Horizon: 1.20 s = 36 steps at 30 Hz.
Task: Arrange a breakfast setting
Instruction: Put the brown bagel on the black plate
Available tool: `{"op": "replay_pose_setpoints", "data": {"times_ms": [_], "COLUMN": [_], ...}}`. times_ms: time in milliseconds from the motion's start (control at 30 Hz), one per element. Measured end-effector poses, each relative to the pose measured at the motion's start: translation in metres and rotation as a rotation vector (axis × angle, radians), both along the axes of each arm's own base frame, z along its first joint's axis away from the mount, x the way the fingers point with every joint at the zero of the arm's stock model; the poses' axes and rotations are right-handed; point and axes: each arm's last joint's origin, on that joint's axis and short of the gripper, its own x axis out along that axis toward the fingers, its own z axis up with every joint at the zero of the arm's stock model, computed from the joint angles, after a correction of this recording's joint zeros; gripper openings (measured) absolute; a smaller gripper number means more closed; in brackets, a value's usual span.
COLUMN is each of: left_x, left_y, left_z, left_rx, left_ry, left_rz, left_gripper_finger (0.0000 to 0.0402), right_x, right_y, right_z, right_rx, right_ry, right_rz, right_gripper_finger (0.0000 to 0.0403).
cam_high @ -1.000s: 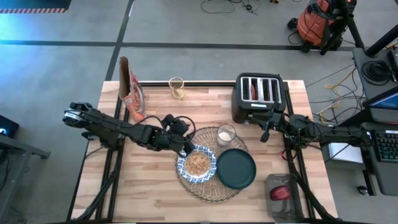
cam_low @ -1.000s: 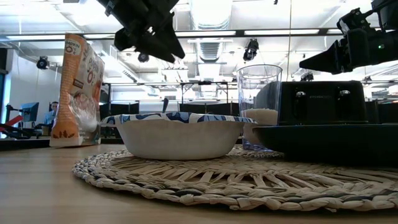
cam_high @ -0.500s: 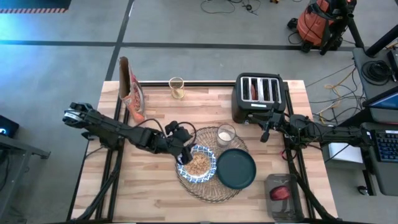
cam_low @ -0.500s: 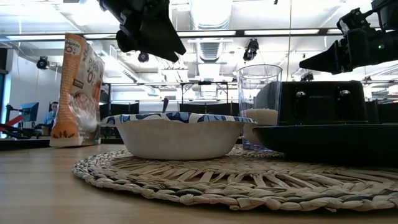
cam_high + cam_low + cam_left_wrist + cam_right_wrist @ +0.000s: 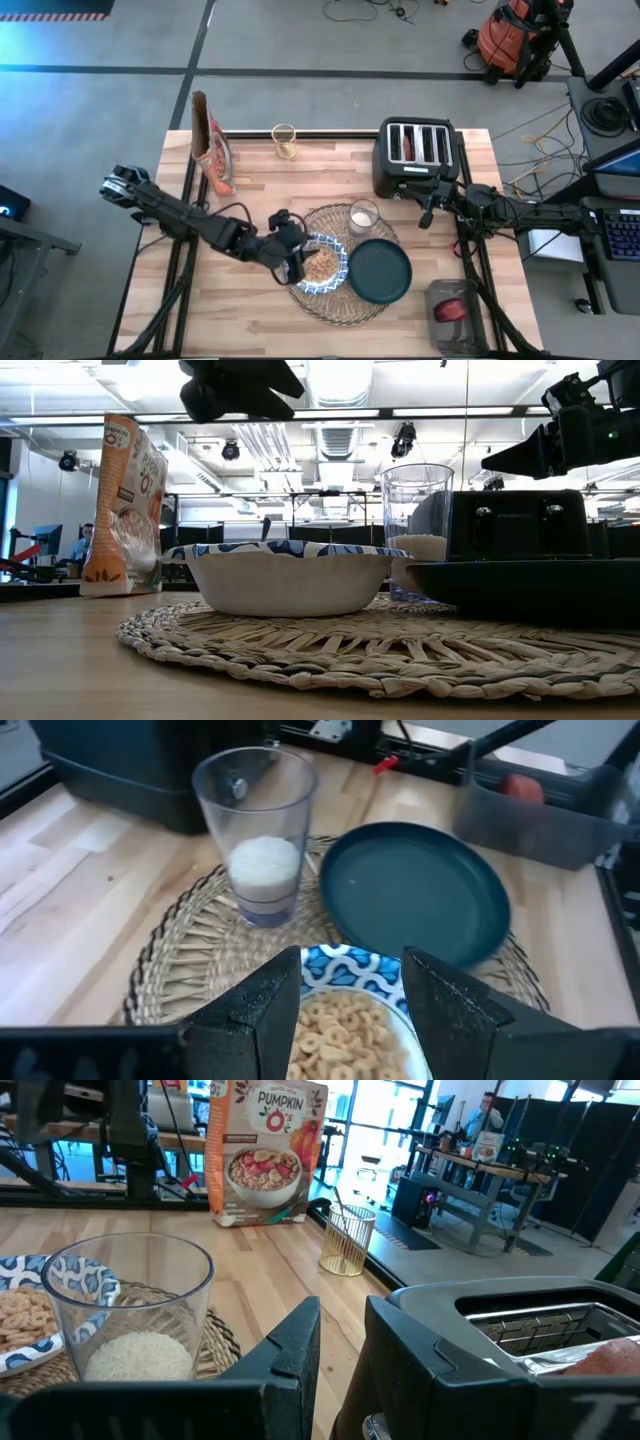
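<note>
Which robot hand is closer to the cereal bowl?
Left. The left gripper hovers open at the bowl's rim; the right gripper waits by the toaster.

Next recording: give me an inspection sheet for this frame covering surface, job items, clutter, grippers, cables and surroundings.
Surface: wooden table, no spills seen.
Job's things: woven placemat carries the patterned bowl with cereal rings, the teal plate, empty, and a clear glass with some white content.
Clutter: black toaster, cereal bag upright, a small wire cup at the far edge.
Grippers: left gripper open, above the bowl's rim, holding nothing; right gripper beside the toaster, fingers close together, nothing between them.
Cables: loose leads on the floor right of the table.
Surroundings: orange vacuum; a person at a desk far off.
</note>
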Motion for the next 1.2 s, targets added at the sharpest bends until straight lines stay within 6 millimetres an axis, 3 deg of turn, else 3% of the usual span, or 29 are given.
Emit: {"op": "replay_pose_setpoints", "data": {"times_ms": [200,500,667,800,967,1067,1200], "left_x": [-0.001,0.009,0.01,0.011,0.011,0.011,0.011], "left_y": [-0.001,0.03,0.035,0.035,0.035,0.035,0.035], "left_z": [0.0,0.001,0.002,0.003,0.003,0.003,0.003], "left_rx": [0.044,0.118,0.112,0.112,0.129,0.15,0.15], "left_ry": [0.001,0.012,0.004,-0.009,-0.006,0.001,0.001], "left_rz": [-0.003,0.093,0.112,0.11,0.099,0.087,0.087], "left_gripper_finger": [0.0158,0.0158,0.0158,0.0158,0.0158,0.0158,0.0158], "right_x": [0.0,0.0,0.0,-0.001,-0.003,-0.002,0.001], "right_y": [0.0,0.0,0.0,0.0,-0.007,-0.009,-0.011], "right_z": [0.003,0.004,0.011,0.021,0.024,0.027,0.046], "right_rx": [-0.001,0.14,0.212,0.139,0.304,0.362,0.418], "right_ry": [-0.029,-0.105,-0.204,-0.288,-0.422,-0.36,-0.269], "right_rz": [-0.001,-0.009,-0.005,-0.011,-0.231,-0.323,-0.426], "right_gripper_finger": [0.0073,0.0073,0.0073,0.0073,0.0073,0.0073,0.0073]}}
